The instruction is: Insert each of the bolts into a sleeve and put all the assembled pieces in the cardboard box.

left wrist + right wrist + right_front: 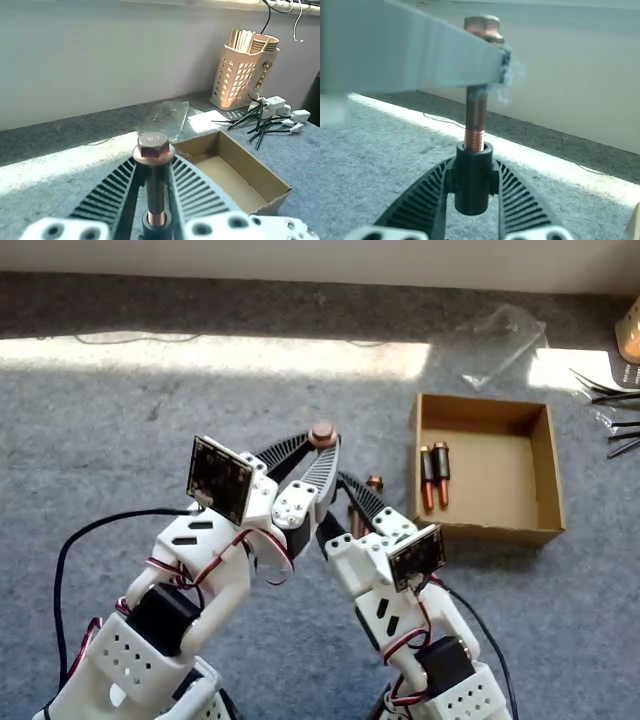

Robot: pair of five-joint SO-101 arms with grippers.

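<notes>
Now left fingers (115,195) tight on bolt (153,145), right fingers (520,200) clamped around sleeve (472,175)

- A copper hex-head bolt (155,185) is held upright, its threaded tip entered into a black sleeve (472,177).
- Two assembled pieces (434,476) are laid side by side in the open cardboard box (487,531).

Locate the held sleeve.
Right wrist view: the sleeve sits clamped in the right tool, the bolt entering its top. High view: that tool is left of the box.
</notes>
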